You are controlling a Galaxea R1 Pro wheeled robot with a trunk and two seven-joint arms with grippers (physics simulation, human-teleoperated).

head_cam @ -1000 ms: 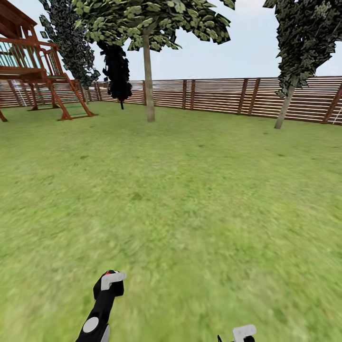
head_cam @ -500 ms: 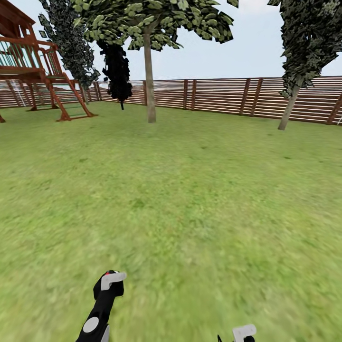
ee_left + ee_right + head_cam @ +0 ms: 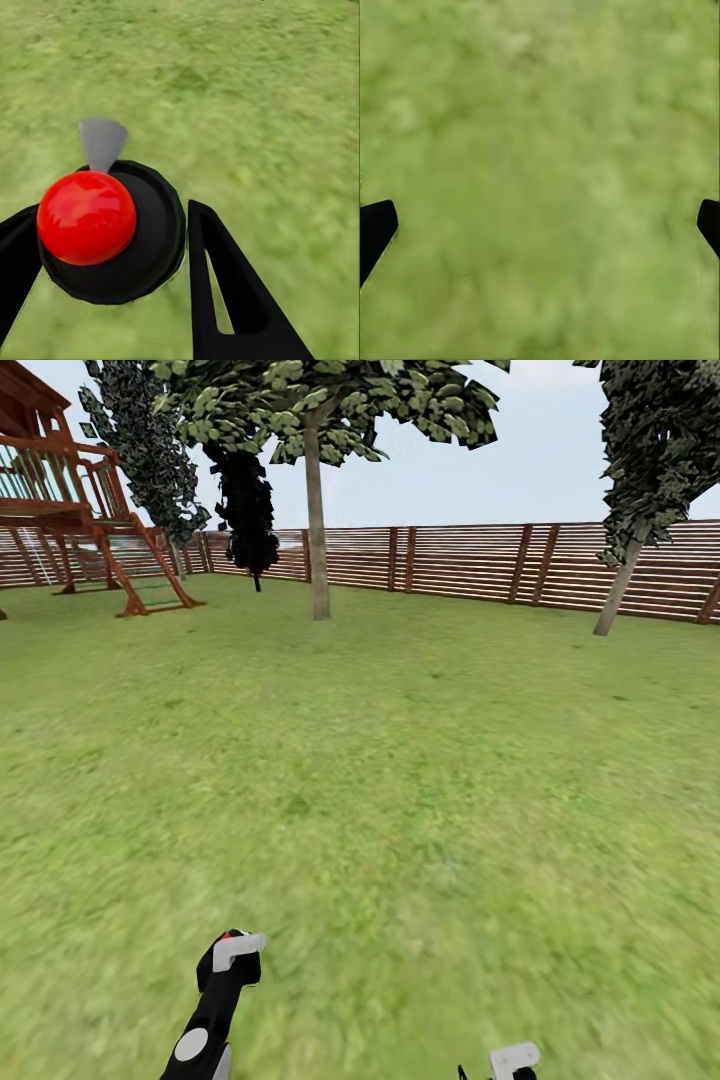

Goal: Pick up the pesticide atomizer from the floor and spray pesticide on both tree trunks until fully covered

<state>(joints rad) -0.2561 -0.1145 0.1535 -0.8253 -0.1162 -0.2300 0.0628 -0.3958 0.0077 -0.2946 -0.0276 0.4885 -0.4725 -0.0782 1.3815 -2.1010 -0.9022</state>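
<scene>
A wheeled two-armed robot faces a fenced garden lawn [image 3: 400,760], its head camera looking out over open grass. The left pincer [image 3: 105,247] is closed around the pesticide atomizer [image 3: 112,229], a black round-bodied sprayer with a glossy red ball on top and a short grey nozzle; in the wrist view the two black fingers [image 3: 225,292] flank the body on either side and press against it. In the head view the same atomizer [image 3: 230,960] sits low at about 7 o'clock, held above the grass at the end of the black left arm. The right pincer [image 3: 540,225] stands wide open with nothing between its finger tips, only blurred green floor beneath; its white-capped end [image 3: 513,1060] shows at 5 o'clock in the head view. Far across the lawn stand two pale-trunked trees: one [image 3: 318,530] at 12 o'clock, its trunk straight, and another [image 3: 620,585] at 2 o'clock, its trunk leaning. Both rise just in front of the brown slat fence [image 3: 470,565]. An all-black tree [image 3: 248,510] stands at 11 o'clock, and a red-brown wooden play frame [image 3: 70,510] at 10 o'clock. The trees are well apart from the robot.
</scene>
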